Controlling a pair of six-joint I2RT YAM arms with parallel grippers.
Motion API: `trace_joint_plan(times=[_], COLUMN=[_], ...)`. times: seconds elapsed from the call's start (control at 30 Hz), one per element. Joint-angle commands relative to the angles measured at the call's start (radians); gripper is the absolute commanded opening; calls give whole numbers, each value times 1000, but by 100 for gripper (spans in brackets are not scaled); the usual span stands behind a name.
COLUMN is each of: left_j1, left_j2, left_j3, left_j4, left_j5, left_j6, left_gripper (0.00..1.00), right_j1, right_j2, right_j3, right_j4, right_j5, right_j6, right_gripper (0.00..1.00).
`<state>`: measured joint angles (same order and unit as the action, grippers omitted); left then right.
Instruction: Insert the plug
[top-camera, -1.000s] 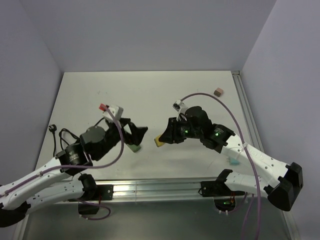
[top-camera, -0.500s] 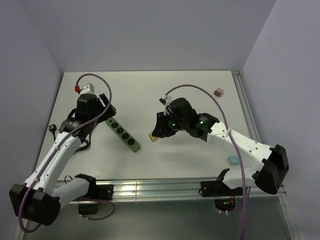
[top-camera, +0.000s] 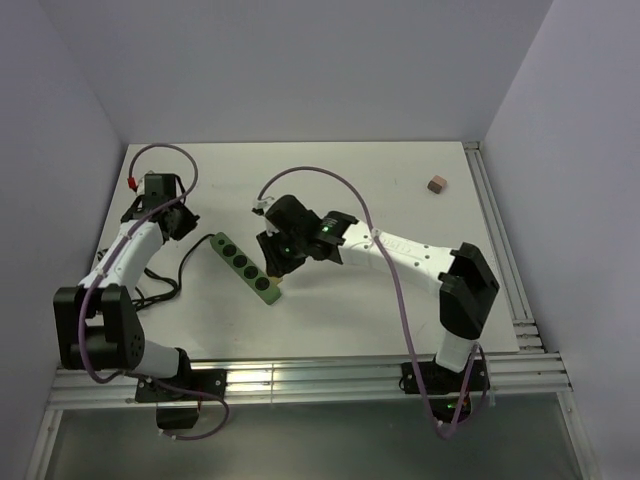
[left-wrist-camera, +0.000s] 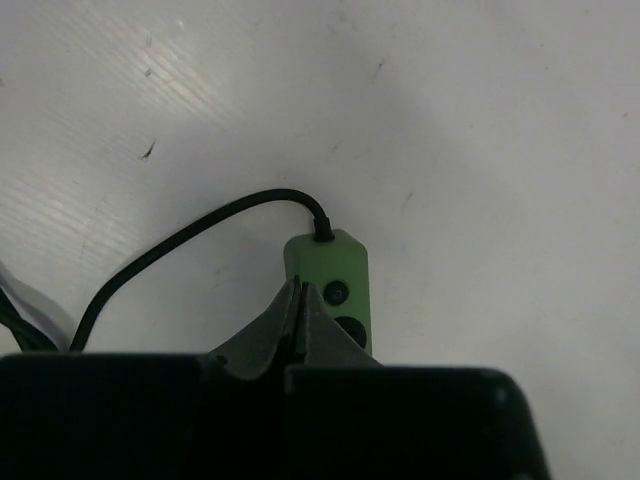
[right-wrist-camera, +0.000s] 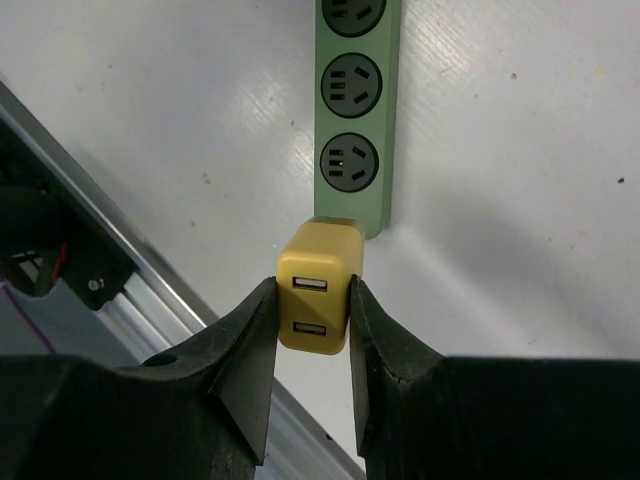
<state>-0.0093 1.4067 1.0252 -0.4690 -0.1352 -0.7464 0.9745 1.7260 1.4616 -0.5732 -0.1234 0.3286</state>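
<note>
Near mid-table, left of centre: shows the long green plastic power strip (top-camera: 243, 267) lying diagonally on the white table (top-camera: 380, 200), with a black cord (left-wrist-camera: 190, 235) leaving its far end. Shows the right gripper (right-wrist-camera: 311, 292) clenched on the small yellow block-shaped plug adapter (right-wrist-camera: 318, 270), fingers flat against its two sides, two slots in its upper face turned to the wrist camera, prongs hidden beneath. Places the adapter at the free near end of the strip, overlapping that end edge and short of the nearest socket (right-wrist-camera: 348, 162); whether resting on the strip, impossible to tell. Shows the left gripper (left-wrist-camera: 300, 295) clamped shut on nothing, tips in the air well above the table, still short of the cord end of the strip.

Step judged: alignment before insertion. Calls next for a short travel along the strip to bring the prongs over the nearest socket, a match of prongs to slots, then a straight press down; probably needs the light strip braced against sliding.

Room: offers bare tabletop along both long sides of the strip; notes the metal rail (top-camera: 320, 378) at the table's near edge, not far behind the right fingers, and a small brown cube (top-camera: 435, 185) well apart at far right.
</note>
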Motion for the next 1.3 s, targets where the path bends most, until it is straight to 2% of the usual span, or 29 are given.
trace_joint_plan(times=[0.0,0.17,0.33,0.53,0.67,0.97,1.27], left_j1=[8,8,8,8,8,-44,-52], left_j2=[64,185,297,371,344,321,285], left_j3=[41,116,168,162,79,13,-22], left_j4=[66,61,56,70,124,139,147], left_j5=[65,32,45,129,187,152,143], left_j6=[22,25,42,41,13,-7,-24], left_gripper=[0,0,0,0,0,0,1], right_j1=[7,15,32,43,43,56,58], right_j2=[58,147,251,314,296,248,158], right_j3=[103,202,327,388,341,237,100], right_j4=[-56,-77,-138,-174,-152,-77,96], right_j5=[44,22,77,87,44,34,48], right_j6=[-68,-89,-131,-140,-122,-37,1], right_gripper=[0,0,0,0,0,0,0])
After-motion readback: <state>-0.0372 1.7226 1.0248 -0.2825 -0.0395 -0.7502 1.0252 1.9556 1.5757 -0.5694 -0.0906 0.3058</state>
